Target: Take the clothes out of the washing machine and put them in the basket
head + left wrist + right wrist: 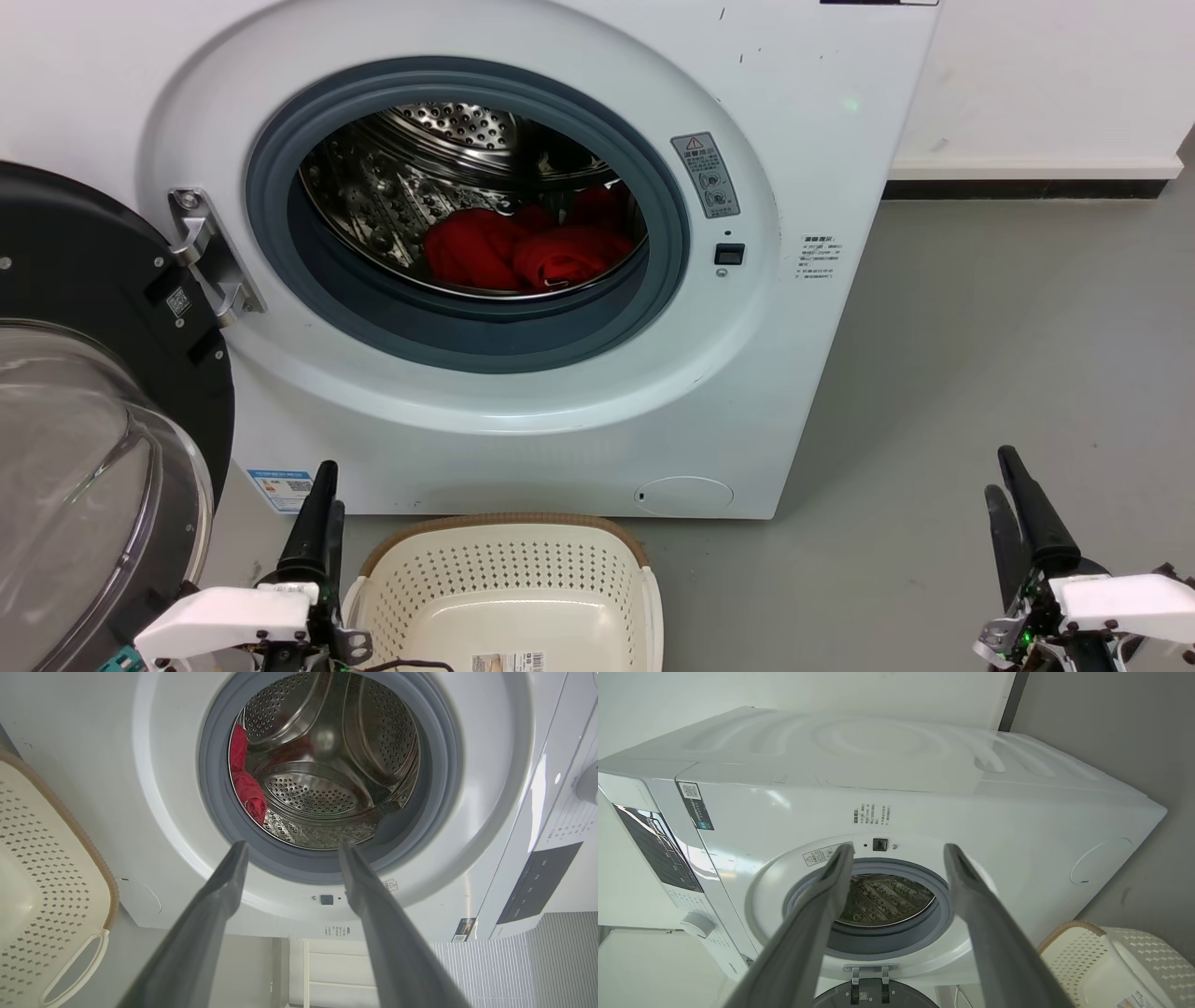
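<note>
Red clothes [523, 252] lie heaped in the drum [392, 187] of the open washing machine [794, 112], door [112, 373] swung left, the cream basket [504, 569] on the floor [980, 355] just before it. The left tool [329, 490] sits beside the basket, the right tool [999, 471] well apart; wrist views show both sets of fingers [210, 905] spread and empty, the right one adding the control panel [658, 854].

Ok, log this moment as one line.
washing machine door open | clothes in drum | basket in front, no clothes inside | left tool open, free | right tool open, free
</note>
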